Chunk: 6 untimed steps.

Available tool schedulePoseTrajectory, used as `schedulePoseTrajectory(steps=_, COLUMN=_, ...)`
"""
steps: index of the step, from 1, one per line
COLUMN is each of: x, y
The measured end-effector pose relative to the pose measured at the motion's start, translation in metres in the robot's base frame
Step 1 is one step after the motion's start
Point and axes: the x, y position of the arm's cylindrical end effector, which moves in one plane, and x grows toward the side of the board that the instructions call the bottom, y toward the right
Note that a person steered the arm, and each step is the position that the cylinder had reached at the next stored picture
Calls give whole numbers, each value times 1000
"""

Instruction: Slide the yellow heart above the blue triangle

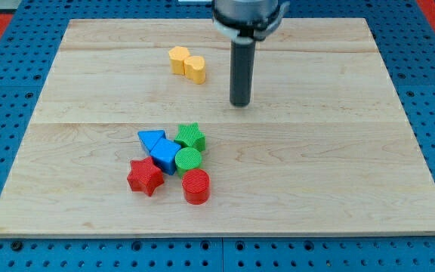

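The yellow heart [195, 69] lies near the view's top, touching a yellow hexagon [178, 59] on its left. The blue triangle [151, 140] sits lower, at the left of a cluster near the board's middle. My tip [239, 103] stands to the right of the yellow heart and a little lower, apart from it, and above and right of the cluster.
The cluster also holds a blue cube [165, 156], a green star [191, 137], a green cylinder [188, 160], a red star [145, 177] and a red cylinder [196, 186]. The wooden board [353, 166] lies on a blue pegboard.
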Motion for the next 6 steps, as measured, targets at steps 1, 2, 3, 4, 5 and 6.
schedulePoseTrajectory(steps=1, x=-55, y=2)
schedulePoseTrajectory(steps=2, x=-90, y=-8)
schedulePoseTrajectory(steps=3, x=-97, y=-47)
schedulePoseTrajectory(steps=4, x=-82, y=-69)
schedulePoseTrajectory(steps=5, x=-42, y=-69)
schedulePoseTrajectory(steps=6, x=-14, y=-69)
